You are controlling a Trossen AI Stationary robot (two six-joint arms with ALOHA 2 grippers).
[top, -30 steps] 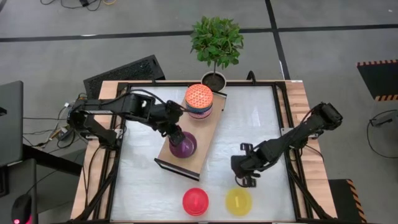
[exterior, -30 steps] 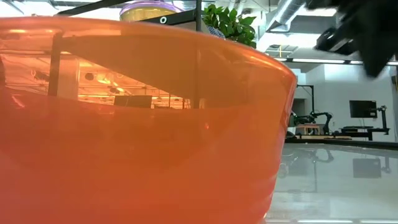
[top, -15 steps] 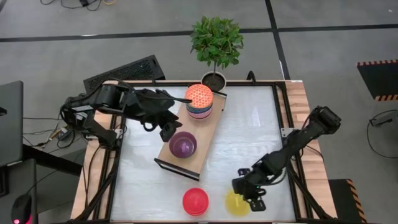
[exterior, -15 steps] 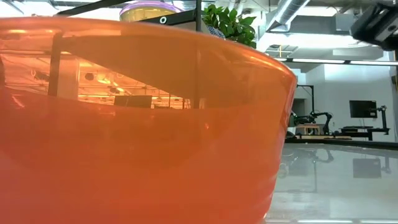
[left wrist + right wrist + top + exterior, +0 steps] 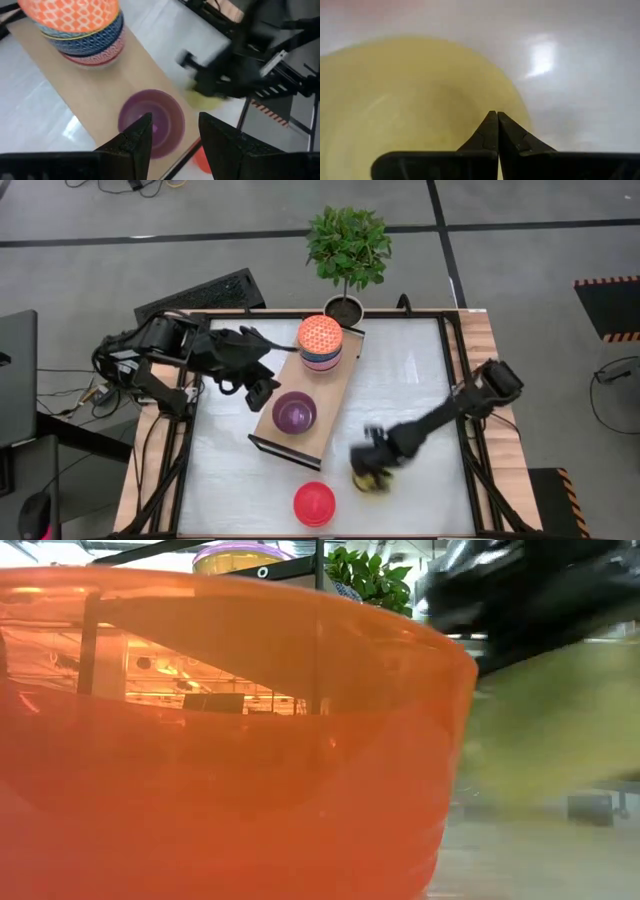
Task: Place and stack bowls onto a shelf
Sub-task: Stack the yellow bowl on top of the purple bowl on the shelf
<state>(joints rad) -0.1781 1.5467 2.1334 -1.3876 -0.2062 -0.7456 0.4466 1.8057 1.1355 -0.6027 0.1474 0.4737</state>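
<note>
High view: left gripper [image 5: 262,388], fingers apart, hung beside shelf [image 5: 338,390] w/ purple bowl [image 5: 294,412]. Right gripper [image 5: 368,463] shut over yellow bowl [image 5: 372,479] near red bowl [image 5: 314,503]. Right wrist: fingers [image 5: 496,131] together over bowl's inside.

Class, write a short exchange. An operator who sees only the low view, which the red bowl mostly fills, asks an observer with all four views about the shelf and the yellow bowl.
Operator: The red bowl blocks nearly everything. What stands on the shelf?
Observer: On the shelf, a purple bowl sits alone near one end. A stack of patterned bowls stands near the other.
Operator: And the yellow blur on my right?
Observer: That is the yellow bowl. The right gripper is shut, with its fingertips over the bowl's inside.
</note>
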